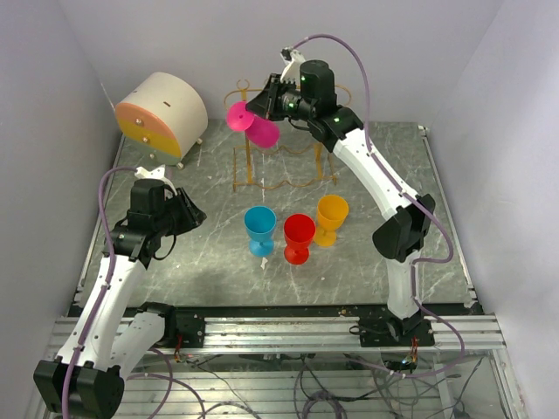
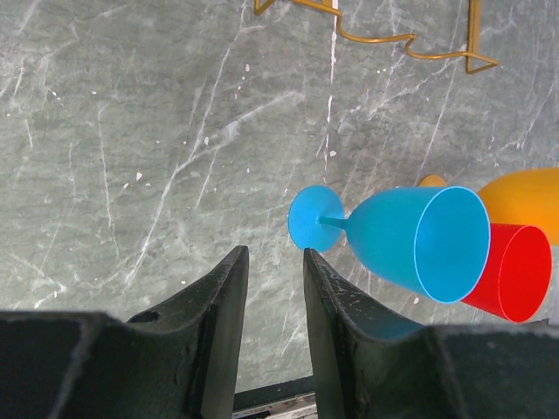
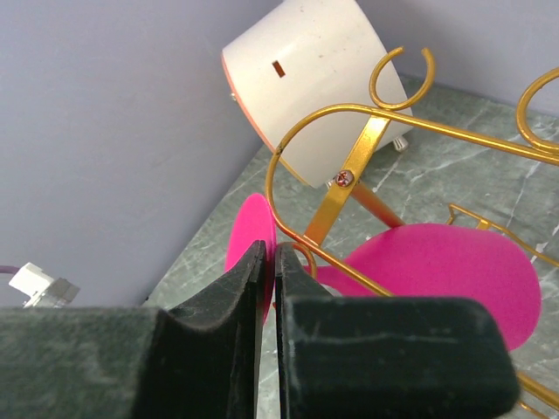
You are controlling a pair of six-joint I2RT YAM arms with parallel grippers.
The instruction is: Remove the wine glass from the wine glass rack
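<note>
Wine glass (image 1: 264, 131) tilts at the rack's (image 1: 248, 162) rail end, right pincer (image 3: 269, 251) clenched on it, left pincer (image 2: 275, 257) parted.

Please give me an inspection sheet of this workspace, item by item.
Surface: grey marble table, white veins.
Job's things: pink wine glass tilted at the top rail of the golden wine glass rack.
Clutter: blue glass, red glass, orange glass upright before the rack; cream drawer box back left.
Hands: right hand shut on the pink glass's foot; left hand open, empty, over bare table.
Cables: purple cable along each arm; loose wires under the front rail.
Surroundings: plain walls on three sides.
</note>
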